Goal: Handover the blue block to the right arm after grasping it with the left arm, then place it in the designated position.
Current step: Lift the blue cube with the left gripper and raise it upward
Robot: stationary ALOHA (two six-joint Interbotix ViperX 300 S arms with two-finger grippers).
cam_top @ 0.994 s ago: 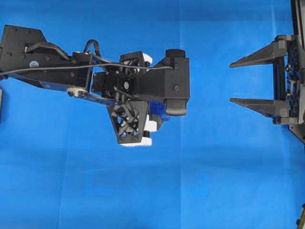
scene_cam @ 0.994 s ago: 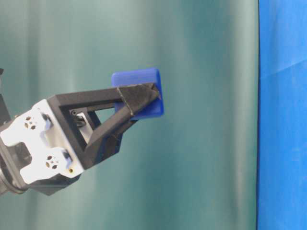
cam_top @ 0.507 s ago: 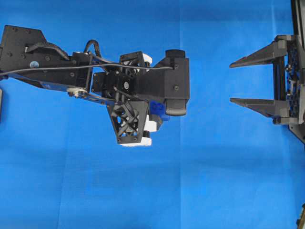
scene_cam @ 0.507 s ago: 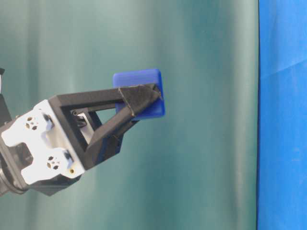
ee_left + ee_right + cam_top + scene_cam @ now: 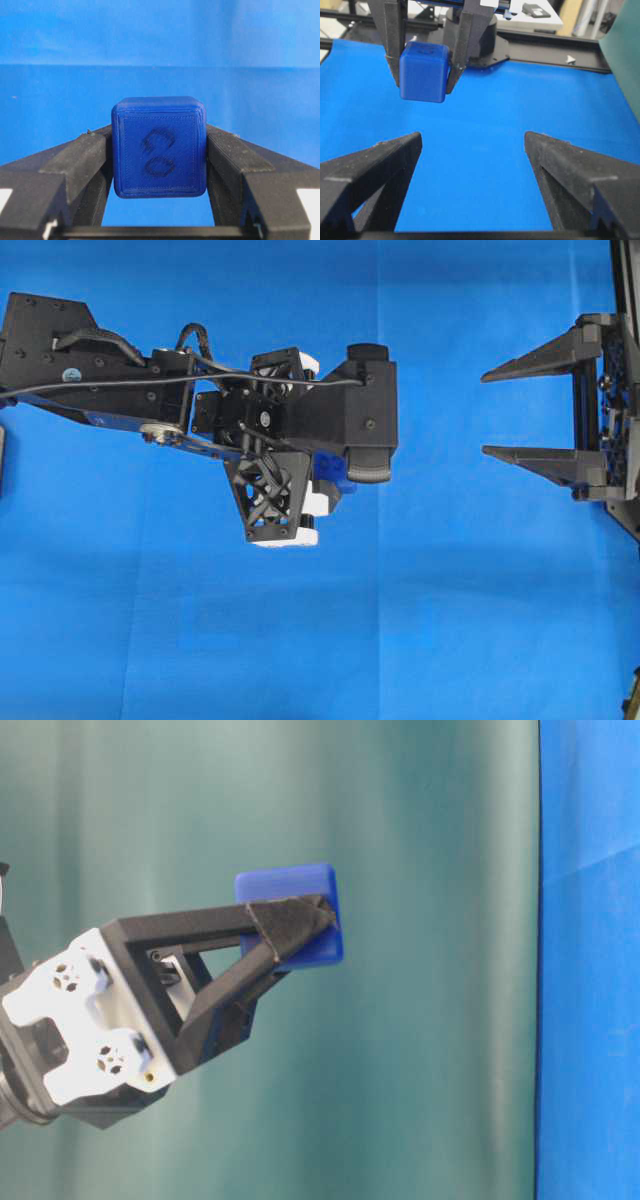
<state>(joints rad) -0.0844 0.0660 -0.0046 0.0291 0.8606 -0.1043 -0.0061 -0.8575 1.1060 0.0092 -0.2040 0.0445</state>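
**Block held aloft for the handover**

While the left arm (image 5: 200, 405) reaches in from the left of the overhead view, its jaws are clamped on the blue block (image 5: 159, 147), which hangs in the air above the blue cloth (image 5: 300, 640) on the counter, touching nothing else. The left gripper (image 5: 300, 925) pinches the block across two opposite side faces, with the fingertips (image 5: 90, 155) flat against them. The block looks like a small, rigid printed cube with rounded edges and a faint ridged surface; it is probably light and will not deform, though the smooth plastic may slip if it is pinched near an edge. The face turned toward the left wrist camera carries a dark scrawled mark. In the table-level view the block juts past the fingertips, so its far part is free. A second grip would best take that exposed part, across the pair of faces that the left fingers do not cover. The left gripper points mostly downward, presenting the block tip-first. Farther right, the right arm (image 5: 610, 410) waits at the edge of the overhead view, well apart from the block. Its right gripper (image 5: 472, 145) points level toward the block, jaws standing wide apart and empty, the block (image 5: 424, 71) sitting high and left of their gap.
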